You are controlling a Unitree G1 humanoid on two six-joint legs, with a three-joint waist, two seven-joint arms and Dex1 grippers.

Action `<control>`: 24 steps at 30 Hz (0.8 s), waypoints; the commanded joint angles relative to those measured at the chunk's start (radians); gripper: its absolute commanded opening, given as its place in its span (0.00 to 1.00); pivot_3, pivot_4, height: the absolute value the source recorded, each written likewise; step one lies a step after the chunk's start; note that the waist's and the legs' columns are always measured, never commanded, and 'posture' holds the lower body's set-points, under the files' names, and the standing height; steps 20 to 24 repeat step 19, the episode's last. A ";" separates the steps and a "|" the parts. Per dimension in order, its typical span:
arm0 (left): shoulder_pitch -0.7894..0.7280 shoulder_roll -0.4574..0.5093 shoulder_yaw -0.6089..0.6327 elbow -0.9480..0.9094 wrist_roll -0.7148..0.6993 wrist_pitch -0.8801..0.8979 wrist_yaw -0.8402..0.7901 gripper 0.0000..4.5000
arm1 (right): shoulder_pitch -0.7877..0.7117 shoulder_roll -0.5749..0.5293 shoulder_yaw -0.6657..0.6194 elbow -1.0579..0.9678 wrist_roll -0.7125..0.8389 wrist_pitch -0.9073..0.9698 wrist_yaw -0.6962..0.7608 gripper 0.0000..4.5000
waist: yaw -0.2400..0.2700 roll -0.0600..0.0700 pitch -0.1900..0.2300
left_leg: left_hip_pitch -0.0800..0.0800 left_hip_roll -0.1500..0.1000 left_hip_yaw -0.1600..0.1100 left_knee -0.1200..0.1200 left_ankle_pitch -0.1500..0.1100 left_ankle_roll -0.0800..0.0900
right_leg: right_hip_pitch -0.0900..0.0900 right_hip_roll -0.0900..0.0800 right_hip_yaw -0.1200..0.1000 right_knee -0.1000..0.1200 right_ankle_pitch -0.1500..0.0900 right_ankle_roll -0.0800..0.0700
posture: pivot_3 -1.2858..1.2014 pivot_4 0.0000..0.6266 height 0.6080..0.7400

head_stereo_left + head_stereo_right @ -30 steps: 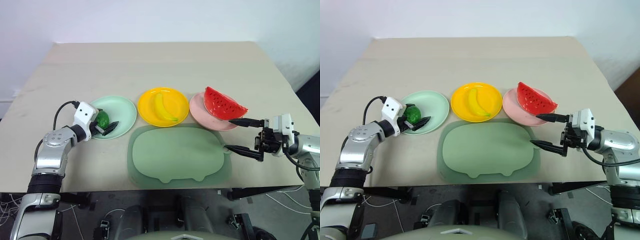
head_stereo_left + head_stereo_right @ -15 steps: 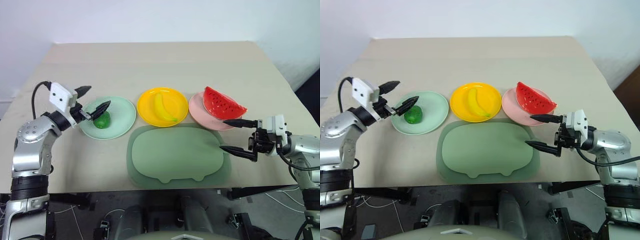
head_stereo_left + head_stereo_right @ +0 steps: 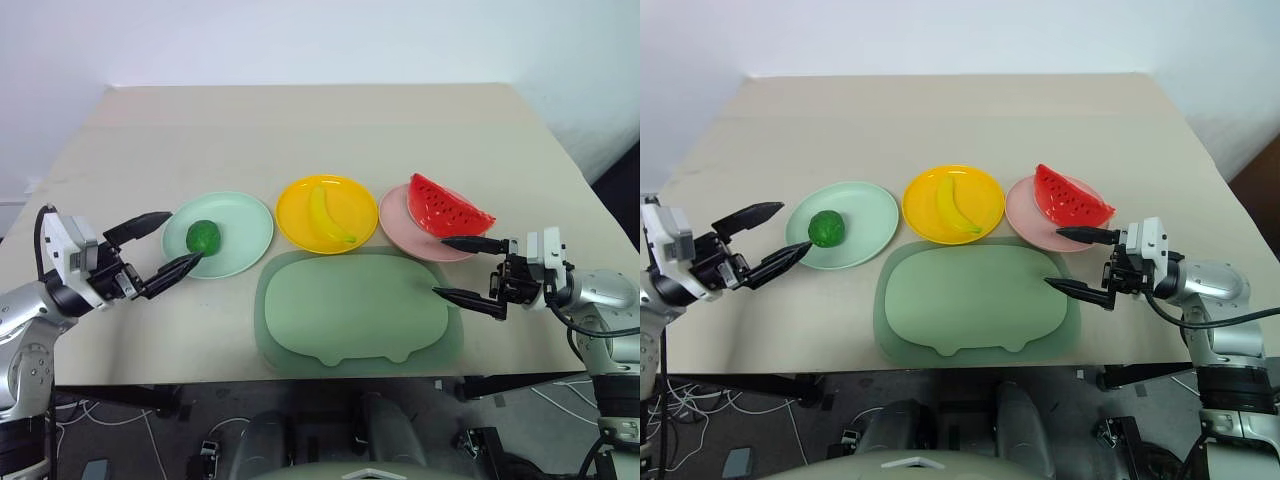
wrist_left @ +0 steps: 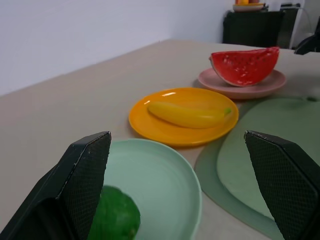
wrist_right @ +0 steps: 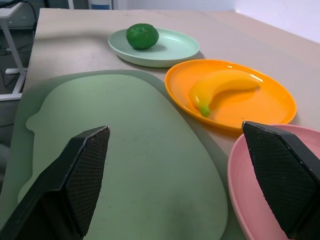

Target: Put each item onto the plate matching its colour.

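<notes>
The small green fruit (image 3: 203, 236) lies on the mint green plate (image 3: 243, 228). The banana (image 3: 327, 214) lies on the yellow plate (image 3: 295, 210), and the watermelon slice (image 3: 447, 207) rests on the pink plate (image 3: 402, 222). My left gripper (image 3: 160, 244) stands open and empty just left of the green plate, off its rim, pointing right. My right gripper (image 3: 468, 270) is open and empty at the mat's right edge, just in front of the pink plate, pointing left.
A large sage-green mat (image 3: 355, 310) lies in front of the plates near the table's front edge. The beige table (image 3: 320, 130) stretches back behind the plates.
My left gripper has left the green fruit on the mint green plate, then risen and drawn back to the left, off the plate. The right gripper has stayed put.
</notes>
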 commanded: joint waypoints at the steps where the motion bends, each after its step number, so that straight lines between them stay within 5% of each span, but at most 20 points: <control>1: 0.045 -0.026 0.037 0.015 0.004 -0.088 -0.046 1.00 | 0.006 0.002 -0.022 -0.016 0.004 -0.023 -0.015 1.00 | -0.001 0.000 0.000 | 0.000 0.000 0.000 0.000 0.000 0.000 | 0.000 0.000 0.000 0.000 0.000 -0.001 | 0.52 0.24 0.97; 24: 0.040 -0.132 -0.045 0.214 0.077 -0.285 -0.079 1.00 | 0.092 -0.035 -0.082 -0.098 0.031 -0.006 -0.069 1.00 | 0.002 0.000 0.000 | 0.000 0.000 0.000 0.000 0.000 0.001 | 0.000 -0.001 0.000 0.000 0.000 -0.001 | 0.52 0.24 0.97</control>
